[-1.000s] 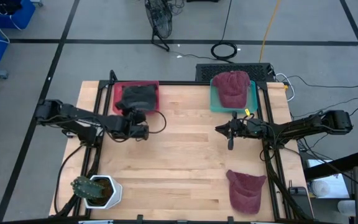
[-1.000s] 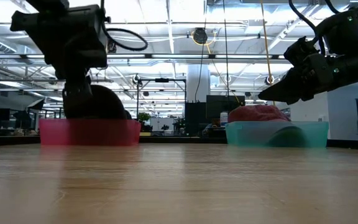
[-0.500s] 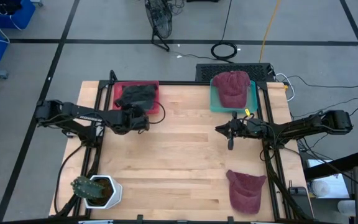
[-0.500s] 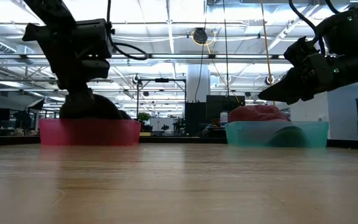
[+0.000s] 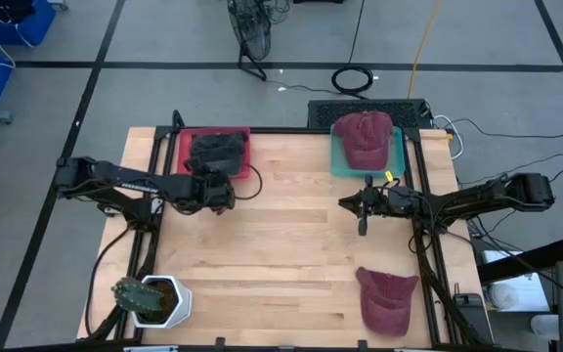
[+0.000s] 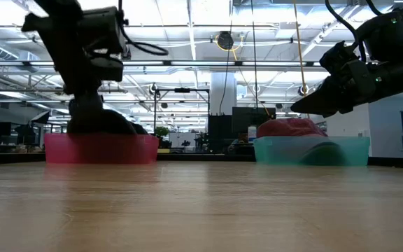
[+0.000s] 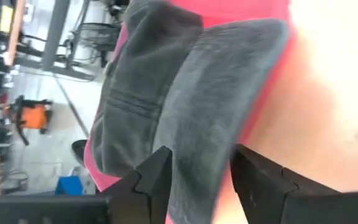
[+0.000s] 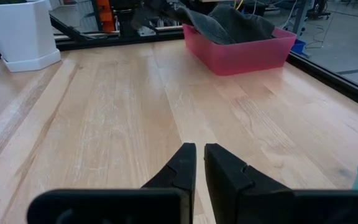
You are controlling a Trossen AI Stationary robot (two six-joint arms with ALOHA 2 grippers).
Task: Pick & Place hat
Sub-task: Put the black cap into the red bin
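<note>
A dark grey hat (image 5: 218,150) lies in the red tray (image 5: 182,147) at the table's far left; it fills the left wrist view (image 7: 185,106). My left gripper (image 5: 225,194) is open at the tray's near side, its fingers (image 7: 160,177) pointing at the hat and standing just short of it. One maroon hat (image 5: 365,137) rests in the teal tray (image 5: 336,161). A second maroon hat (image 5: 389,298) lies flat on the table near its near right corner. My right gripper (image 5: 344,203) is shut (image 8: 200,149), raised over the table's right half and pointing left.
A white pot with a green plant (image 5: 154,298) stands at the near left corner. Bare wooden table (image 5: 291,244) stretches between the two arms. Black frame rails run along the table's left and right edges. Cables lie on the floor beyond the far edge.
My left gripper has opened partway, sunk a little and turned slightly at the red tray's near side. The grey hat has kept its place in the tray. My right arm has kept still.
</note>
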